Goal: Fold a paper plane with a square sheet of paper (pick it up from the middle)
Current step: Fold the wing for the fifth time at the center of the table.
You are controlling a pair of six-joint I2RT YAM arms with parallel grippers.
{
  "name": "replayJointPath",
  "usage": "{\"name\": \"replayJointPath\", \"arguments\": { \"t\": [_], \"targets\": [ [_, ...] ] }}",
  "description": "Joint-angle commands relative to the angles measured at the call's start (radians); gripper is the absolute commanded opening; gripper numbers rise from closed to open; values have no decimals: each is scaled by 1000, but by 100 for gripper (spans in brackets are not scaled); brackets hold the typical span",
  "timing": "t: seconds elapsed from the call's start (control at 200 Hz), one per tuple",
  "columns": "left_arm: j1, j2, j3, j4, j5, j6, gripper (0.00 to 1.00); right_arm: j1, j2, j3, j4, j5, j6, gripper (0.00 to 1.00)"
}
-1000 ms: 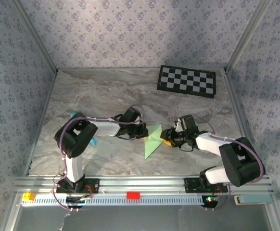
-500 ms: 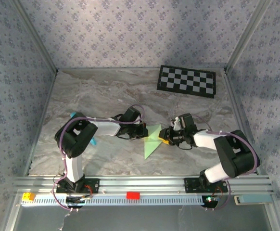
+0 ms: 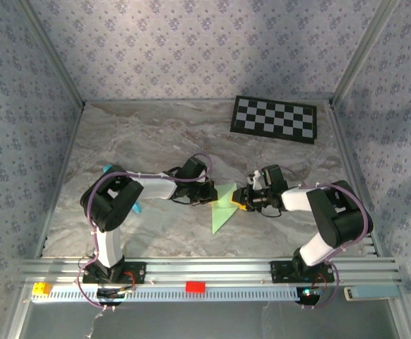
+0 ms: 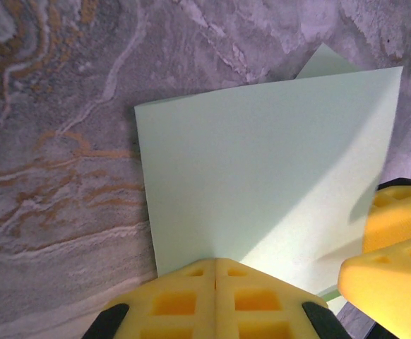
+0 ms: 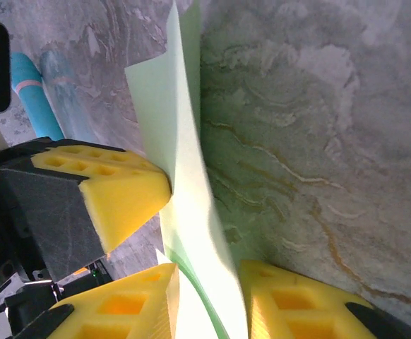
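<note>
Thin pale mint-green paper sheet, partly folded into a pointed triangle, tip toward the arm bases. Lies about midway across the grey marbled counter, between the two grippers, with one flap raised off the surface.

Beneath the paper and all around it: that same counter. Far behind the paper and off to its right, well apart from it: flat black-and-white checkerboard card, lying near the back wall.

At the paper's left edge: left gripper with yellow block-shaped pads, closed pad against pad, tips touching the paper. Any hold on the sheet itself unclear.

At the paper's right edge: right gripper, same yellow pads, jaws a narrow way apart, one finger on each side of the raised flap, a little slack visible around the paper.

Well to the paper's left, partly hidden behind the left arm: small cyan-blue stick, lying on the counter.
</note>
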Motion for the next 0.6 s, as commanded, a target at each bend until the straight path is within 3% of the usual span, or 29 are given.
{"name": "replayJointPath", "arguments": {
  "t": [0.0,0.595],
  "targets": [
    [-2,-6,4,-50,-1,24,1,-13,9,16,12,-25,-27,29],
    [3,-23,9,-41,3,24,3,-20,55,36,12,-64,-57,7]
  ]
}}
